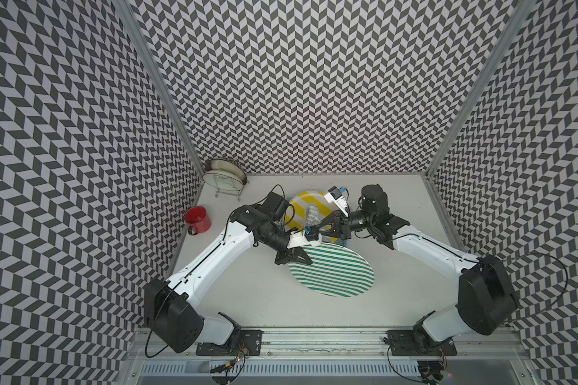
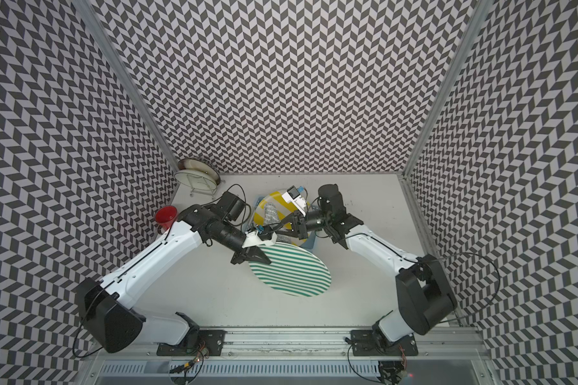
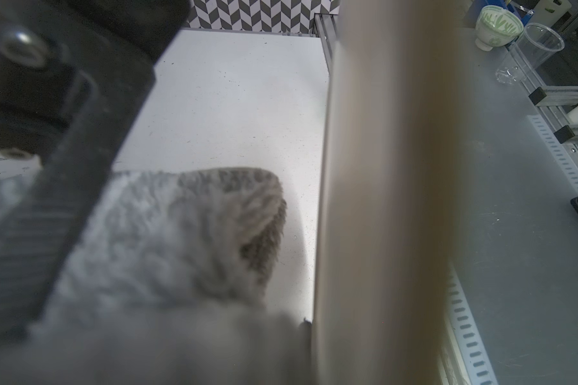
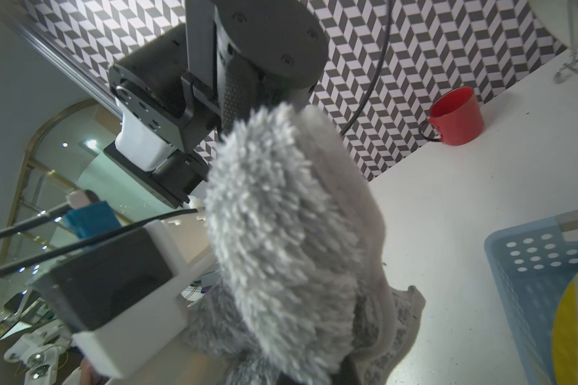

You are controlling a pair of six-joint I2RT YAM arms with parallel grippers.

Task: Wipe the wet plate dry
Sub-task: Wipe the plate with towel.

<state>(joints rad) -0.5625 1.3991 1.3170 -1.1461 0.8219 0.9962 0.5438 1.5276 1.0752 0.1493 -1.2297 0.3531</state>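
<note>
The bench (image 1: 234,293) is overlooked by the green-striped plate (image 1: 334,276), which is held by its rim in the clenched left pincer (image 1: 302,260) and spreads away from it. A fluffy grey cloth (image 4: 281,216) is gripped in the closed right pincer (image 1: 319,228), just beyond the plate's far rim. Whether they touch cannot be told.

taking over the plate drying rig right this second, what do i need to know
Left gripper: shut on the rim of the green striped plate, holding it tilted.
Right gripper: shut on the grey cloth, up by the plate's far rim. Whether the cloth touches the plate is unclear.
Nearby: yellow striped plate in the blue basket, red mug near the left wall.
Done: plate and cloth are both gripped.
Left: wipe the plate dry. How wet it is cannot be seen.
</note>
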